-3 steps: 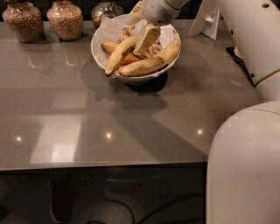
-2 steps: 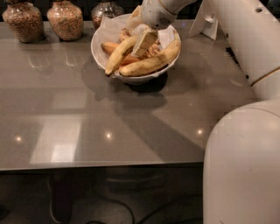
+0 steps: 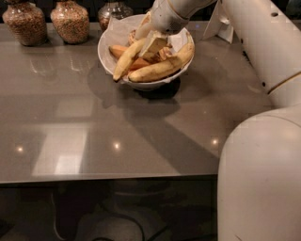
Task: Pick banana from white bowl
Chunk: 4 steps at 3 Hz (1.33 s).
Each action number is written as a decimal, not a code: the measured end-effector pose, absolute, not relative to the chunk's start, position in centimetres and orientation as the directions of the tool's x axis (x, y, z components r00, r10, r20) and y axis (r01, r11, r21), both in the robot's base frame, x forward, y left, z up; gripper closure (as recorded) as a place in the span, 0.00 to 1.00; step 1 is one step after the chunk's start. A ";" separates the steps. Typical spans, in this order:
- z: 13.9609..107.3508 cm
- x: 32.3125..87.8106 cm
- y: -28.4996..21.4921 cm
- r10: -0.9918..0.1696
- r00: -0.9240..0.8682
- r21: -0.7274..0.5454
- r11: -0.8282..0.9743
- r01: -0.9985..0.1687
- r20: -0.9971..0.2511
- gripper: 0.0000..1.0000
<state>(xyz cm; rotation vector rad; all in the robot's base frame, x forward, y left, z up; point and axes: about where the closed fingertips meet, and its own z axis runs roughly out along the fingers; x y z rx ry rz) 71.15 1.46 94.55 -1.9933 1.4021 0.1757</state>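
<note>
The white bowl [image 3: 107, 55] stands at the back middle of the grey table, lined with white paper. Two bananas lie in it. The slim yellow banana [image 3: 126, 61] leans over the front left rim. A thicker, duller banana [image 3: 162, 69] lies along the front right. A short orange-toned thing [image 3: 120, 51] lies behind at the left. My gripper [image 3: 153, 45] reaches down into the bowl from the upper right. It sits at the slim banana's upper end, touching or just above it.
Three glass jars of grains [image 3: 26, 23] [image 3: 69, 20] [image 3: 114, 10] stand along the back left edge. A white stand [image 3: 220, 26] is at the back right. My white arm and body [image 3: 258, 179] fill the right side. The table's front edge runs across the lower frame.
The gripper has shifted slightly left and lower in the bowl, onto the slim banana's upper end. The bananas and bowl have not visibly moved.
</note>
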 end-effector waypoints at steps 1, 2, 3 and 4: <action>94.5 71.1 1.5 -0.780 0.410 -0.452 -0.185 -0.873 -0.473 0.76; 94.9 70.5 1.7 -0.770 0.430 -0.457 -0.204 -0.866 -0.471 0.98; 96.3 69.6 1.7 -0.759 0.452 -0.474 -0.216 -0.854 -0.468 1.00; 98.6 68.5 1.0 -0.756 0.466 -0.502 -0.211 -0.839 -0.460 1.00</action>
